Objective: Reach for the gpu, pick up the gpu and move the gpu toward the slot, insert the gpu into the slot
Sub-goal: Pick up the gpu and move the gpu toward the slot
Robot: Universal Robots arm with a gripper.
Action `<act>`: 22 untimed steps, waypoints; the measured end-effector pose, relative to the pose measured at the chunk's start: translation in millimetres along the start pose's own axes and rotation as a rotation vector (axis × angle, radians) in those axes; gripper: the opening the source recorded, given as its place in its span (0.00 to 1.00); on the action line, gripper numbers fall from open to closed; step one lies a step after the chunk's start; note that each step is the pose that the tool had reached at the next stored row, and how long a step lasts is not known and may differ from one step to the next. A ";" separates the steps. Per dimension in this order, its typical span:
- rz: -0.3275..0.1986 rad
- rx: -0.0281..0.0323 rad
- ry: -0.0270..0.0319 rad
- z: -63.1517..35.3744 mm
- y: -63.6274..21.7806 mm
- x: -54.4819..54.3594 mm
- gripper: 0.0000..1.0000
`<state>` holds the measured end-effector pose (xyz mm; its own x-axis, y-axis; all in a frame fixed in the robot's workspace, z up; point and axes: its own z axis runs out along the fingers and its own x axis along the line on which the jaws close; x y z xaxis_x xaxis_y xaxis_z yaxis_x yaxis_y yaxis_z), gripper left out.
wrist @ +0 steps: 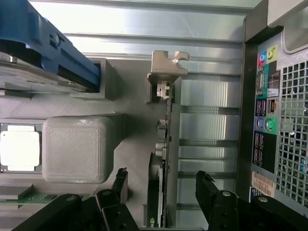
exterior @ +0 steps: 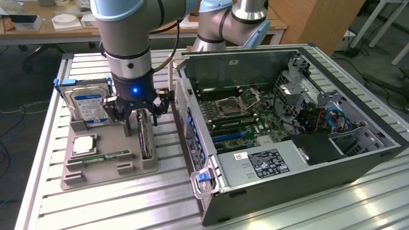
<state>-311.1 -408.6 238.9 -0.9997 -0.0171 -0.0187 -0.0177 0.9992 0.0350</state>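
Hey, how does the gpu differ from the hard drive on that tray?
The gpu is a thin dark board; the hard drive is thicker, silver, with a blue-and-white label. The open claw straddles the gpu; the hard drive stands apart from it, untouched. Both stand on edge in the grey tray.

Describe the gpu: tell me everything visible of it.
The gpu is a thin dark circuit board with a pale metal bracket at one end. It stands on its long edge in a slot of the grey holder tray, beside the opened computer case. The open hand hangs right over it with a finger on either side. The wrist view shows gaps, so nothing grips it.
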 end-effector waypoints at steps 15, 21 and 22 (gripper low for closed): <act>0.031 0.0077 -0.0009 3.4 -10.7 0.3 0.68; 0.061 0.0103 -0.0019 4.9 -10.7 0.3 0.68; 0.059 0.0104 -0.0018 6.3 -10.7 0.3 0.68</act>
<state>-311.2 -419.2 232.3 -0.9989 0.0419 -0.0187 0.0414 0.9988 0.0257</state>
